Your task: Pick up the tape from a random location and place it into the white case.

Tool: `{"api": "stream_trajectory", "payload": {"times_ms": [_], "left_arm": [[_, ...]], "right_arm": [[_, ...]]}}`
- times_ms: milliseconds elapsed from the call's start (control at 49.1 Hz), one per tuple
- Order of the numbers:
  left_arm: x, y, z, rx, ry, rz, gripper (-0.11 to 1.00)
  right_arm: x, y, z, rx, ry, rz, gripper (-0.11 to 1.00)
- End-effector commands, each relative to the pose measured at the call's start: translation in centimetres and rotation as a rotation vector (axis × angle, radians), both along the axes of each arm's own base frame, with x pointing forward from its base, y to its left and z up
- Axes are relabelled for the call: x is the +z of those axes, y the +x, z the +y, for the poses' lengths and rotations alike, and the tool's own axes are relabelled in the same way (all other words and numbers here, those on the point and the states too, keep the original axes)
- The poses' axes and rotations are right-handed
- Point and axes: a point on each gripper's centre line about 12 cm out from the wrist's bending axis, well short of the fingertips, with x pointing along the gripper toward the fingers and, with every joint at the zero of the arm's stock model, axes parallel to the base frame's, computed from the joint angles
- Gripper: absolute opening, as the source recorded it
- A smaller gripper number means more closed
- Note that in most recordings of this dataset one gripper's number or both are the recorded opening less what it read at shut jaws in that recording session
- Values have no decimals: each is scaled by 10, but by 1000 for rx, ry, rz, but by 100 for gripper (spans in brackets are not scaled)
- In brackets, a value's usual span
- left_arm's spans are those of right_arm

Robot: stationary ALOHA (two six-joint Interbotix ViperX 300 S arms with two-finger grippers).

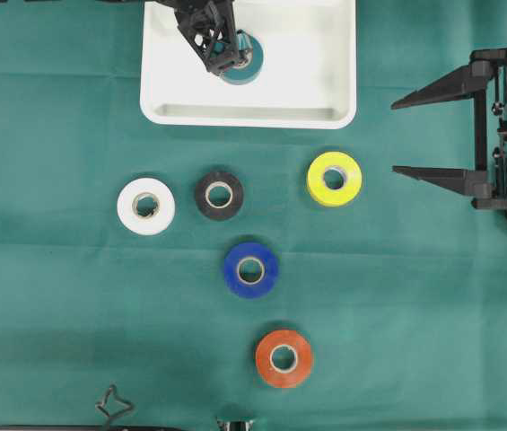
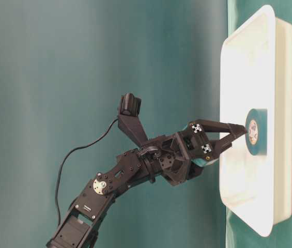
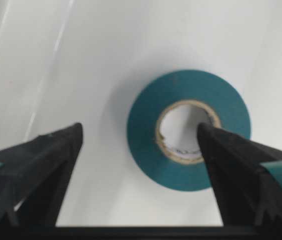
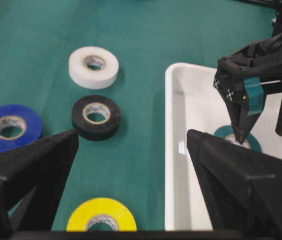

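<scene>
We see the teal tape [image 1: 246, 61] lying flat inside the white case [image 1: 325, 115], far side; our left gripper [image 3: 140, 137] stands released above it; right gripper [image 1: 412, 135] idle, spread; placement looks done, only withdrawal left.

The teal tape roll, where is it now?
In the overhead view the teal tape roll lies flat inside the white case, top centre, under the open left tool.
</scene>
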Motion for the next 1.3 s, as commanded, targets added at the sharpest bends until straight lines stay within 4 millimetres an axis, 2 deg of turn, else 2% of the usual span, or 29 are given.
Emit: {"api": "stream_trajectory", "payload": {"times_ms": [0,163,570,814,916,1099,1283], "left_arm": [[16,2,2,2,16,-38,96],[36,5,-3,-8,27,-60,96],[123,3,-27,-56,65,-147,96],[156,-6,-33,-60,78,-179,96],[160,-10,-34,-60,82,-188,96],[157,-11,-41,-70,76,-181,96],[157,-1,-73,-145,69,-183,96]], "right_arm": [[10,3,0,2,1,-32,91],[12,3,0,1,1,-34,91],[13,3,0,1,0,-38,91],[13,3,0,1,3,-37,91],[13,3,0,1,2,-37,91],[13,3,0,1,3,-38,91],[13,3,0,1,3,-40,91]]}}
